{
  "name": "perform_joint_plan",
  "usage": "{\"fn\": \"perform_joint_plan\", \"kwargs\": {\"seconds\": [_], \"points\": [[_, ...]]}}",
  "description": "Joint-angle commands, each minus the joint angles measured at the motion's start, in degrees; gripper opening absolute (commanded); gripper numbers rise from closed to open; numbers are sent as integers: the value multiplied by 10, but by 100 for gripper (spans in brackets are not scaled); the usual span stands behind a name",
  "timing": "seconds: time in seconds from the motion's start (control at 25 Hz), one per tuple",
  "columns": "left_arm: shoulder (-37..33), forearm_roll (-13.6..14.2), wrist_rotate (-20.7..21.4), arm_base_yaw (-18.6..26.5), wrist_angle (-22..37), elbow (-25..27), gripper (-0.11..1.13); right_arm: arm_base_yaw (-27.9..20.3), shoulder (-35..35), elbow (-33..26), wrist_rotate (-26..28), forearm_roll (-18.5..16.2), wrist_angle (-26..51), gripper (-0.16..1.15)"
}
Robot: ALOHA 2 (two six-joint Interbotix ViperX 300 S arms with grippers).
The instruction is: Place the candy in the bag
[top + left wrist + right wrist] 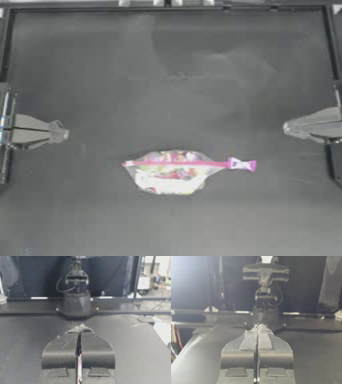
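Bag [172, 172] lies flat mid-tabletop [167, 75], candy [170, 175] inside, but one wrapped candy still lies outside, so the job isn't done. Left claw [60, 133] and right claw [288, 128] sit parked at opposite edges, closed tight, empty.

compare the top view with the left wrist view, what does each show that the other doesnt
Only the top view shows the bag with candy inside, a purple-and-white wrapped candy at its right end, and both arms drawn back at the table edges. Only the left wrist view shows the left tool up close, jaws shut on nothing. Both show the dark table and the right tool across it.
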Motion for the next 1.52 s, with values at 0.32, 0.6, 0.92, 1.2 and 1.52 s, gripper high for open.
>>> {"fn": "perform_joint_plan", "kwargs": {"seconds": [0.32, 0.6, 0.92, 1.2, 1.52], "points": [[-14, 4, 23, -3, -1, -8, 10, 6, 2, -2, 22, -1, -6, 13], [-17, 3, 21, -3, 18, -8, 79, 6, 2, -5, 22, -38, -7, 62], [-17, 3, 22, -3, 35, -7, 97, 6, 3, -11, 22, -39, 2, 101], [-17, 3, 22, -2, 52, -9, 100, 6, 7, -63, 23, -36, 112, 99], [-18, 3, 21, -3, 68, -9, 100, 6, 83, -187, 24, -14, 297, 99]]}}
